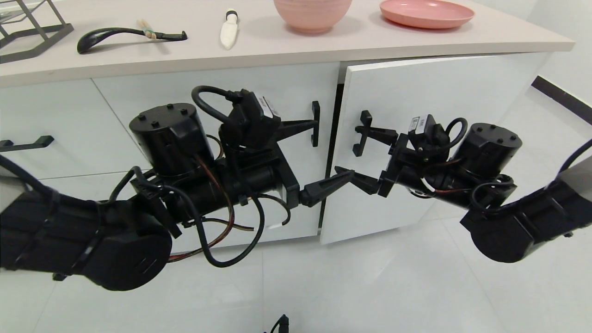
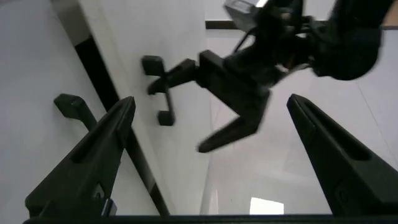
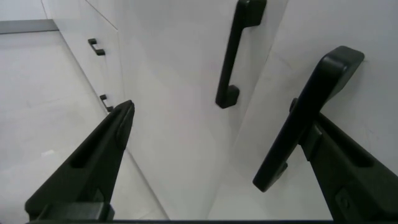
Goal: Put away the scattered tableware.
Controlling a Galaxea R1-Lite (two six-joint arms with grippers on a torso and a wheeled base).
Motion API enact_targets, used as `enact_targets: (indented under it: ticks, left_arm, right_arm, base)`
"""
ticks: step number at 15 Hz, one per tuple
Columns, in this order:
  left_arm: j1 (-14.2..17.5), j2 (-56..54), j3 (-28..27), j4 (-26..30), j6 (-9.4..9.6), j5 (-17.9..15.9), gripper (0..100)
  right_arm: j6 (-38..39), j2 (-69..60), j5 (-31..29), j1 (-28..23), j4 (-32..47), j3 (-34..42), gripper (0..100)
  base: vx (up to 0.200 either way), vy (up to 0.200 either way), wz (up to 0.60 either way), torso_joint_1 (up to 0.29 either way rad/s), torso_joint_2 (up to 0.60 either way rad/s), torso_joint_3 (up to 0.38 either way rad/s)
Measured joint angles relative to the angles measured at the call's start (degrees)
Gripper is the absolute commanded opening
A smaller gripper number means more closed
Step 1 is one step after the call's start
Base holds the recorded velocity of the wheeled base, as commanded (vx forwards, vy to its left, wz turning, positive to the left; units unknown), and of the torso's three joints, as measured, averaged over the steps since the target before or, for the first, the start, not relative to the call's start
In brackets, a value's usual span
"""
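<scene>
1. L gripper (image 1: 334, 148) & R gripper (image 1: 351, 149): jaws wide, empty, by ajar door (image 1: 439, 115).
2. Bowl (image 1: 312, 14), plate (image 1: 426, 12), spoon (image 1: 115, 34): far, on counter (image 1: 277, 51).
3. Risk: grippers v. close, may clash.

Your counter (image 1: 277, 53) runs above and beyond both grippers, its pale top level.

- Almost straight up from the left gripper (image 1: 332, 148) sits a pink bowl (image 1: 312, 14).
- Left of that gripper lies a white utensil (image 1: 229, 30).
- Farther left is a black ladle (image 1: 106, 36), with a short tan item crossing its handle.
- Well out to the left, at the counter's end, stands a dark wire rack (image 1: 32, 27).
- Above the right gripper (image 1: 351, 150) and off to its right, you have a pink plate (image 1: 425, 13), apart from the bowl and near the counter's right end.
</scene>
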Motion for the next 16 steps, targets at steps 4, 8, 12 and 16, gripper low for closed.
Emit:
enact_targets:
  ticks: [4,8,12,16]
  left_arm:
    - [0.0,4.7,-7.0,0.2,-0.66,1.0,100]
    - [-0.5,10.5,-19.4,-0.2,-1.93,1.5,100]
    - [-3.3,15.3,-27.4,-1.1,-3.29,1.9,100]
    - [-6.1,17.3,-28.5,-2.5,-3.54,2.0,100]
  right_arm:
    - [0.0,-4.3,0.2,0.2,-0.2,6.2,100]
    - [0.0,-5.5,0.3,0.3,-0.1,7.4,100]
    - [0.0,-5.8,0.5,0.2,-0.2,7.6,100]
    - [-0.2,-5.6,0.9,-0.7,-0.3,7.5,100]
  base:
    - [0.0,0.0,0.0,0.0,0.0,0.0]
    - [0.0,0.0,0.0,0.0,0.0,0.0]
    - [0.0,0.0,0.0,0.0,0.0,0.0]
    - [0.0,0.0,0.0,0.0,0.0,0.0]
